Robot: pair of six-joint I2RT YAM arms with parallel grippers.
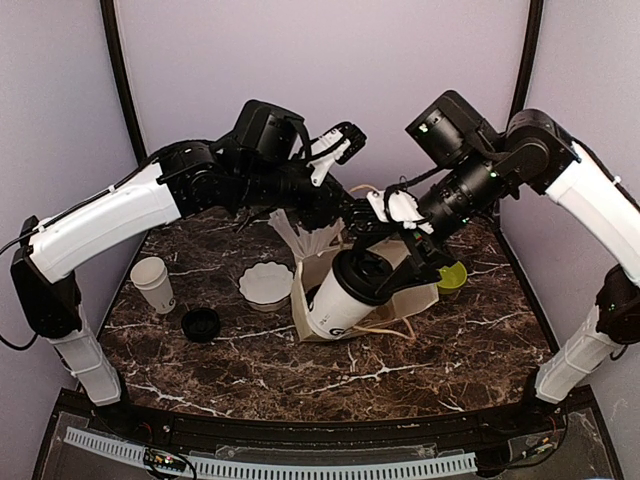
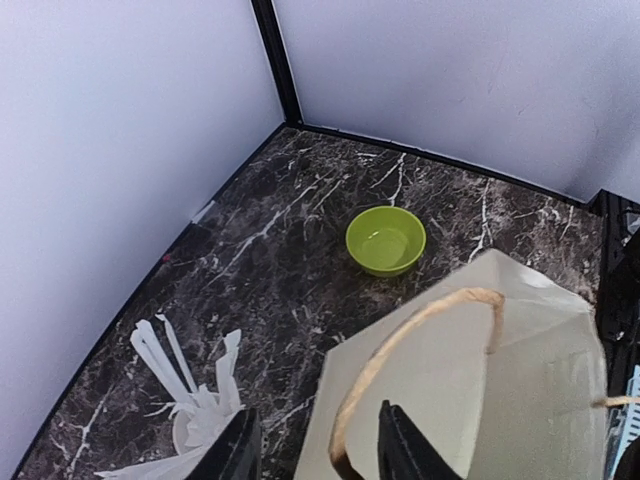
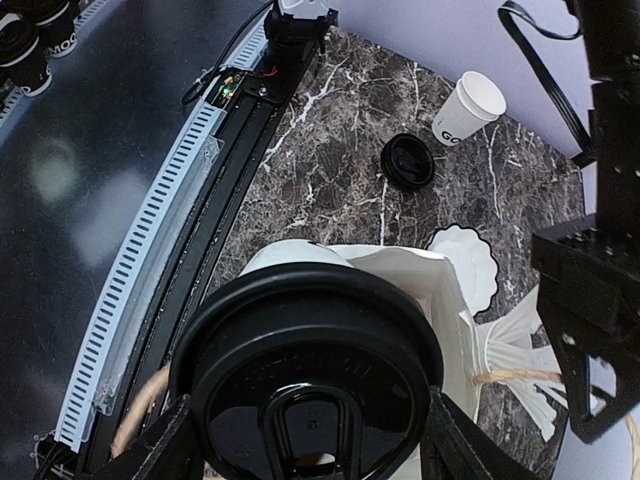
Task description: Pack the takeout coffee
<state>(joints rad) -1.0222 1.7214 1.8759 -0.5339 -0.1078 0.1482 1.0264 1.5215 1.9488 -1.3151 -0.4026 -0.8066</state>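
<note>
Left claw (image 2: 318, 432): released; fingers (image 2: 236, 452) stood apart, with the bag's rope handle (image 2: 420, 318) looping between them and not pinched.
Right claw (image 3: 305, 440): clenched on the lidded coffee cup (image 1: 345, 295), one finger on each side just below the black lid (image 3: 310, 370).
Lidded coffee cup: off the tabletop (image 1: 440, 350), tilted with the lid up towards the right arm and the base down at the paper bag (image 1: 412, 292); black lettering showed on its side. Could not tell if the base was inside the bag.
Paper bag: cream, at mid tabletop with its mouth open under the held cup. In the right wrist view its rim showed just behind the lid.
Second coffee cup (image 1: 152, 283): upright at the left of the tabletop, no lid on it, well apart from the bag; lettering visible in the right wrist view.
Loose lid (image 1: 200, 323): black, flat on the tabletop near the open cup, not touching it.
Scalloped bowl (image 1: 266, 283): white, between the open cup and the bag, just beside the bag's left edge.
Straw cup (image 1: 303, 236): behind the bowl, with white wrapped straws fanning out, under the left arm.
Green bowl (image 2: 386, 240): on the tabletop beyond the bag on its right side, apart from it.
</note>
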